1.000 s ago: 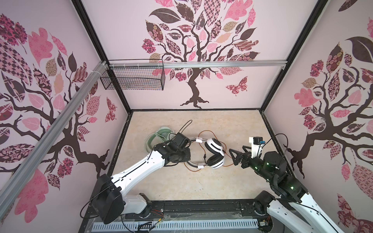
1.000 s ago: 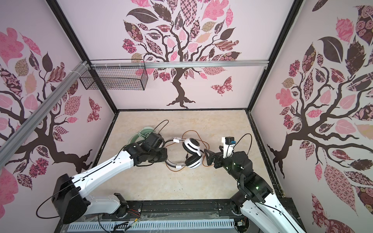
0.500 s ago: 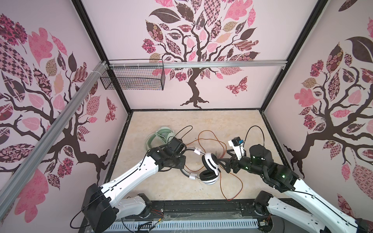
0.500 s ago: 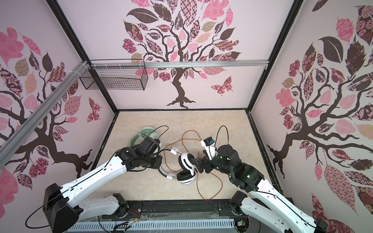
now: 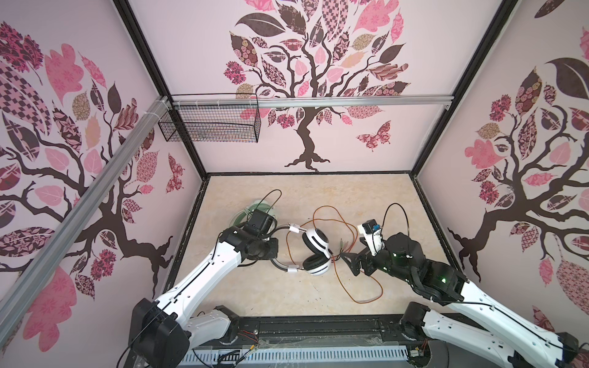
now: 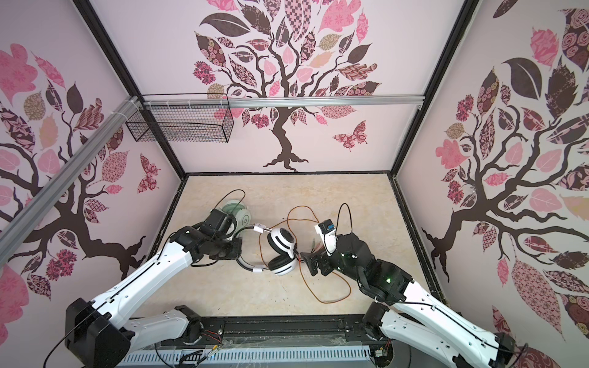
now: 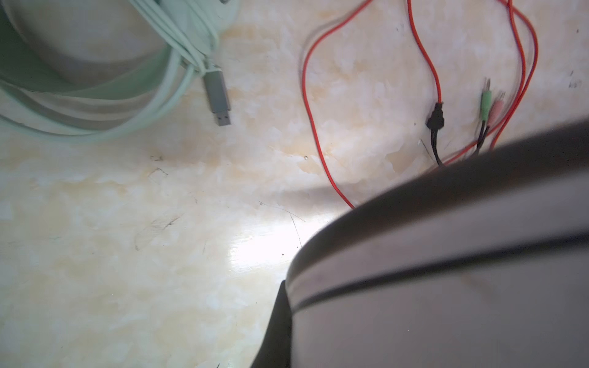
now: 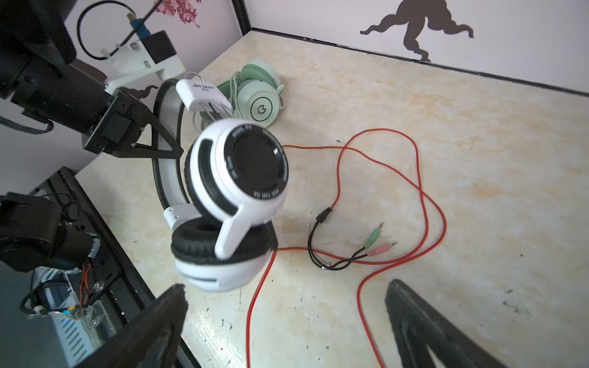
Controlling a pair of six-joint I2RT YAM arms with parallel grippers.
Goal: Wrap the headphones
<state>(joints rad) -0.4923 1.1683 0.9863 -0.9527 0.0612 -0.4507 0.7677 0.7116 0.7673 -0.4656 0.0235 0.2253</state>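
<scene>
The white and black headphones (image 5: 315,245) (image 6: 282,247) (image 8: 242,178) hang in mid-table, earcups folded together. My left gripper (image 5: 273,253) (image 6: 239,255) (image 8: 165,148) is shut on their headband (image 7: 446,270), which fills much of the left wrist view beside one dark finger (image 7: 277,321). Their orange-red cable (image 5: 350,234) (image 6: 331,296) (image 8: 417,191) (image 7: 307,95) trails in loose loops over the table, ending in green and pink jack plugs (image 8: 374,242) (image 7: 489,105). My right gripper (image 5: 347,259) (image 6: 307,259) (image 8: 287,318) stands open just right of the earcups, over the cable, holding nothing. The mint-green headphones (image 5: 251,212) (image 6: 236,212) (image 8: 258,98) (image 7: 95,95) lie behind my left wrist.
The mint cable's USB plug (image 7: 218,95) lies on the beige table. A wire basket (image 5: 210,126) hangs on the back left wall under an aluminium rail. A black frame rail (image 5: 318,325) runs along the front edge, and patterned walls close in three sides.
My left gripper swung the white and black headphones toward the front, then back and leftward. The orange-red cable has dropped into loops at the front right. The right gripper shifted left.
</scene>
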